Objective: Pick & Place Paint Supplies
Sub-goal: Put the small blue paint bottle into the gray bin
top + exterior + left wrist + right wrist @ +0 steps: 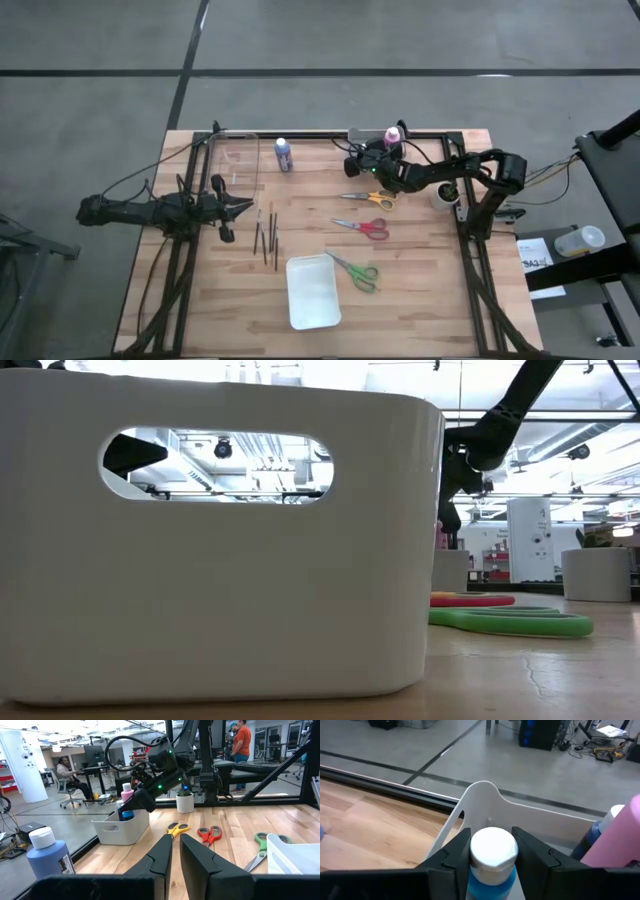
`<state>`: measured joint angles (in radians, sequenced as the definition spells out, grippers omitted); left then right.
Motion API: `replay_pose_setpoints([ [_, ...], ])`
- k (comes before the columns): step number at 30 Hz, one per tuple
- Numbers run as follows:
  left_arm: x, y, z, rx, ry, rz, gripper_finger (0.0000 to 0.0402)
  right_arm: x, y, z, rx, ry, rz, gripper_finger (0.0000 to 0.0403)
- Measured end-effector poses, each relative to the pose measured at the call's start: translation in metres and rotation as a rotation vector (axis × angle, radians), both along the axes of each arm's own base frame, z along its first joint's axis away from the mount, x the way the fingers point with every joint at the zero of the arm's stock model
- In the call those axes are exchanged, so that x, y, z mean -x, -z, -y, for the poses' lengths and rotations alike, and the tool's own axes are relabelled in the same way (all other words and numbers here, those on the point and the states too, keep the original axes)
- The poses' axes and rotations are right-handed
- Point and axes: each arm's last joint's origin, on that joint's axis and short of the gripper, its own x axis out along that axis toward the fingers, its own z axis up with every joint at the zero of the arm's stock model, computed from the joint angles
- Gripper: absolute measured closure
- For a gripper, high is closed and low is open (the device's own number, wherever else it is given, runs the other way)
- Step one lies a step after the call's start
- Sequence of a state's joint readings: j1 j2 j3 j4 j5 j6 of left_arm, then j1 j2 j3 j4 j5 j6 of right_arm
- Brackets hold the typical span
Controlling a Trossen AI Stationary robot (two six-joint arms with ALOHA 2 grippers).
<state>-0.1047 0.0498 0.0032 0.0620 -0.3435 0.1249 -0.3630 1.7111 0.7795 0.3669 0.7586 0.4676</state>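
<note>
Low in the high view, a white bin point(313, 291) stands on the pale wooden tabletop point(420, 300), with green-handled scissors point(357, 272) just to its right. Above these, toward mid-frame, lie red-handled scissors point(367, 228) and orange-handled scissors point(373, 199), and to their left four thin dark brushes point(266, 237). At left centre the left tool point(243, 208) waits with its fingers nearly together, holding nothing. Near the top edge a blue bottle point(284, 154) stands beside a clear container point(235, 158). At upper centre the right tool point(491, 851) grips a white-capped blue bottle point(491, 857) over a second white bin point(485, 800), where a pink bottle point(620, 840) also stands. Grey concrete floor point(400, 40) crossed by dark lines surrounds the tabletop. In the left wrist view, the room beyond holds desks, a seated person point(64, 772) at upper left and a standing person point(242, 740) at upper right.
</note>
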Motion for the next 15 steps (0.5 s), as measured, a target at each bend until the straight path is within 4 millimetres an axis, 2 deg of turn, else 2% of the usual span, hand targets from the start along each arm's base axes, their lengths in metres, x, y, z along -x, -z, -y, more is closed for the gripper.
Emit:
replay_pose_setpoints([
  [7, 0.0, 0.0, 0.0, 0.0, 0.0, 0.0, 0.0354, 0.0001, 0.0004, -0.0002, -0.012, 0.008, 0.02, 0.023],
  [15, 0.0, 0.0, 0.0, 0.0, 0.0, 0.0, 0.0354, 0.0001, 0.0004, -0.0002, -0.013, 0.009, 0.022, 0.0211],
])
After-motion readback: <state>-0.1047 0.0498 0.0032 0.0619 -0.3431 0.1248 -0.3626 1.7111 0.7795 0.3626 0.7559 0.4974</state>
